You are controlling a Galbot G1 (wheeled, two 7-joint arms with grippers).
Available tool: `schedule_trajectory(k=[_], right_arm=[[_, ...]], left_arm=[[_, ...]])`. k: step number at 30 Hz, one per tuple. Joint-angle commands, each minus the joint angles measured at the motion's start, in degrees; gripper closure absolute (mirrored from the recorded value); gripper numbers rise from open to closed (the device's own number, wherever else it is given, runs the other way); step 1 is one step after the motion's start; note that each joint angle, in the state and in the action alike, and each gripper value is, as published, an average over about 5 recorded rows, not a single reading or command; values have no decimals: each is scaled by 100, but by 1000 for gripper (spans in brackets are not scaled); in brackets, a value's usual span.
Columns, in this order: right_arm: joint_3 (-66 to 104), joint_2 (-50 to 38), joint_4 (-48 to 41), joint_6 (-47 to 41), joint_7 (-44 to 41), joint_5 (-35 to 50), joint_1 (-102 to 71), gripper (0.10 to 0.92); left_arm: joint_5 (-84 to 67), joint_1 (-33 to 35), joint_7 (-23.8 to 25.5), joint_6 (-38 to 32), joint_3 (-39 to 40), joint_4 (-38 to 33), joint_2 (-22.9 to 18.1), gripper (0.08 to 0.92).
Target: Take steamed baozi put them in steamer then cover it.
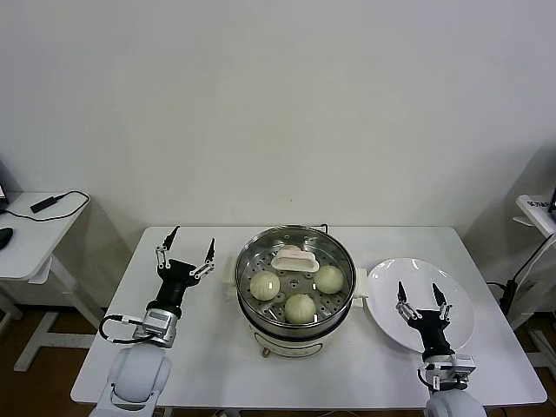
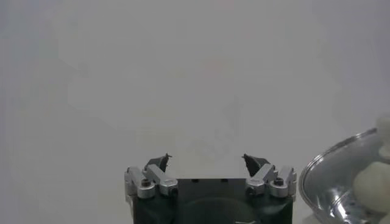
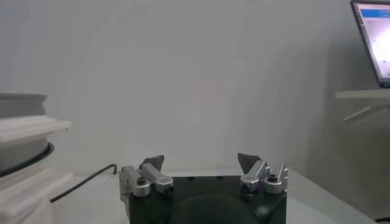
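steamed baozi [image 1: 300, 307], smooth cream domes

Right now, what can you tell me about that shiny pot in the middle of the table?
The steamer is a round pot of shiny steel on a white base, standing upright at the middle of the white table. A clear glass cover with a cream-white handle sits on it. Through the glass, three pale round baozi rest on a perforated steel tray. A white plate lies to its right, apart from it. Neither pincer touches it.
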Motion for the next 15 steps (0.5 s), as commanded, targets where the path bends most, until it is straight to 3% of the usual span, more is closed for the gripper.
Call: schedule_trajectory(k=[1, 15], right_arm=[[1, -177, 137, 148, -160, 134, -231, 203], [28, -254, 293, 211, -130, 84, -558, 203]], left_arm=[[-550, 82, 53, -256, -108, 257, -6, 177], [-254, 580, -184, -149, -98, 160, -82, 177]])
